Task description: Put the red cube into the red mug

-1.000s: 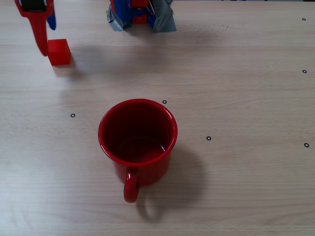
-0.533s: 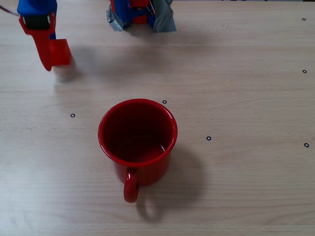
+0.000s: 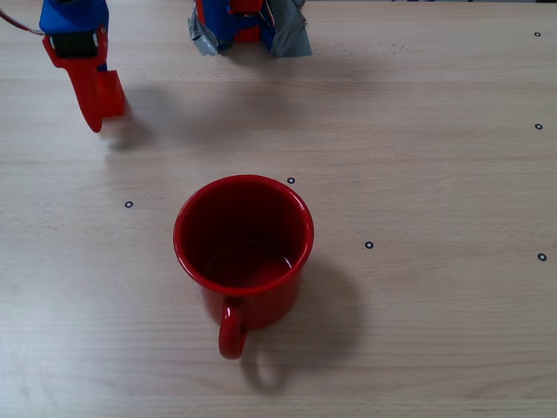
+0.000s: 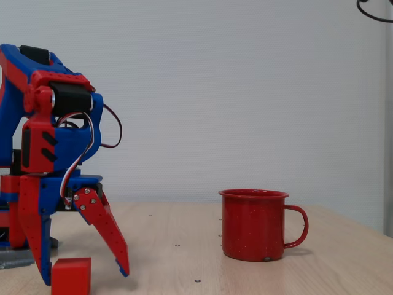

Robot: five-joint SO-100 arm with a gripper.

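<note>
The red cube (image 4: 70, 276) rests on the table between the spread fingers of my gripper (image 4: 85, 278), which is open and lowered around it. In a fixed view from above, the red finger (image 3: 90, 97) covers the left part of the red cube (image 3: 113, 92) at the far left of the table. The red mug (image 3: 244, 239) stands upright near the middle, with its handle (image 3: 231, 331) pointing at the front edge. Nothing lies inside it. From the side, the red mug (image 4: 255, 224) is well to the right of the gripper.
The arm's base (image 3: 251, 26), wrapped in grey tape, sits at the back edge of the wooden table (image 3: 435, 174). Small black ring marks (image 3: 369, 245) dot the tabletop. A pale wall (image 4: 245, 92) stands behind.
The gripper has come down and forward over the cube, so its red finger now overlaps the cube's left side. The mug has not moved.
</note>
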